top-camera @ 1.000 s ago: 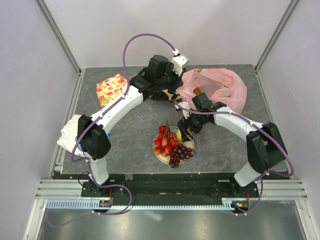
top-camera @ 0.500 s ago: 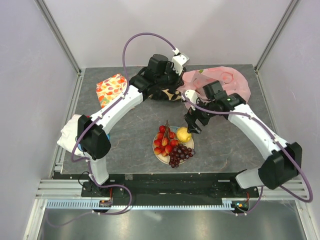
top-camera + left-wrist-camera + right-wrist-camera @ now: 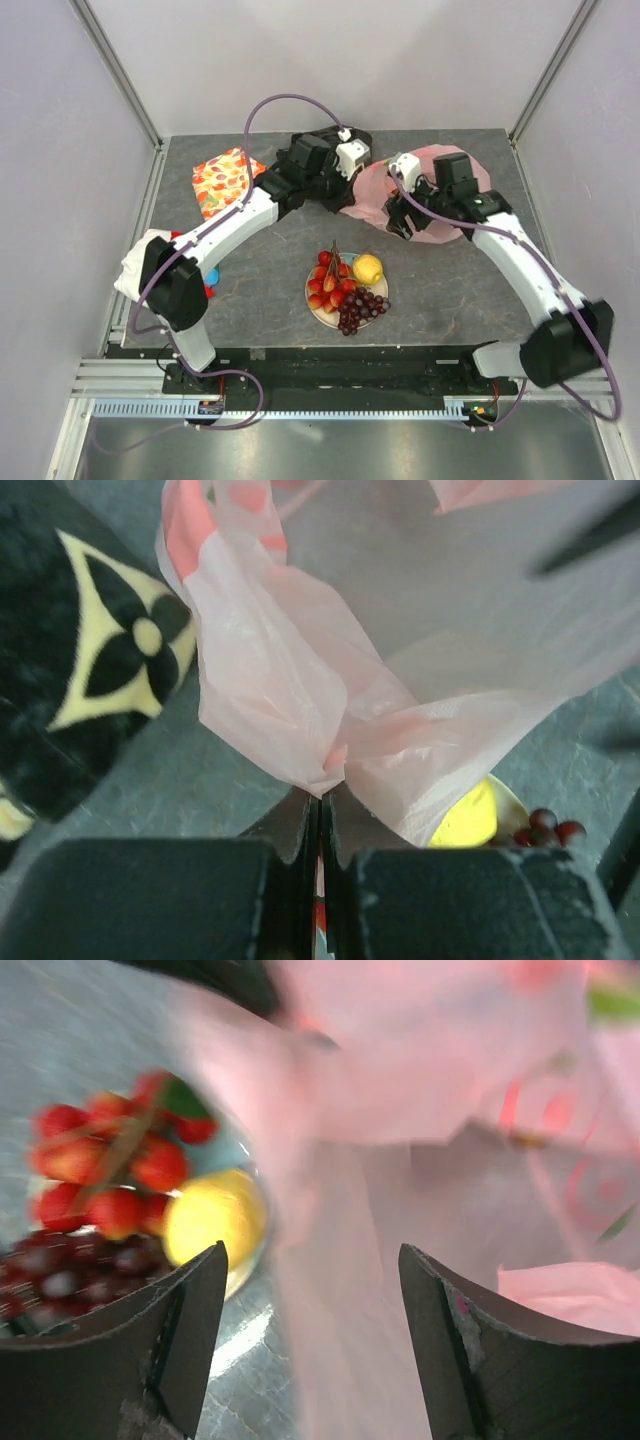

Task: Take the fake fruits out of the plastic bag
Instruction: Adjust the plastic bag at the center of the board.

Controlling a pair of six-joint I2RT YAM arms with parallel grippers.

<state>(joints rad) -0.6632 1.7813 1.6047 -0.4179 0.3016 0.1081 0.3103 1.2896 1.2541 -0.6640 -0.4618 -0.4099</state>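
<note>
Since half a second ago the right end effector [image 3: 398,222] has swung away from the plate [image 3: 316,310] and up over the near edge of the pink plastic bag [image 3: 436,228], and the bag now lies flatter on the bench [image 3: 258,262]. The left arm has shifted a little toward the front.

All three fake fruits sit on the plate, well apart from the bag: the red fruit cluster [image 3: 328,278] on the left, the lemon [image 3: 368,268] at the upper right and the dark grape bunch [image 3: 360,308] at the lower right, all touching one another.

In the left wrist view the left end effector [image 3: 322,805] is clenched on a gathered fold of the bag [image 3: 400,660], its fingers pressed together with the thin film pinched between them. A black cloth [image 3: 100,660] with a yellow flower pattern lies just beside it.

The right wrist view is blurred, but the right end effector [image 3: 310,1330] is plainly released, its fingers wide apart, with pink film [image 3: 420,1080] beyond them. An orange leaf-print cloth [image 3: 222,178] lies at the far left
</note>
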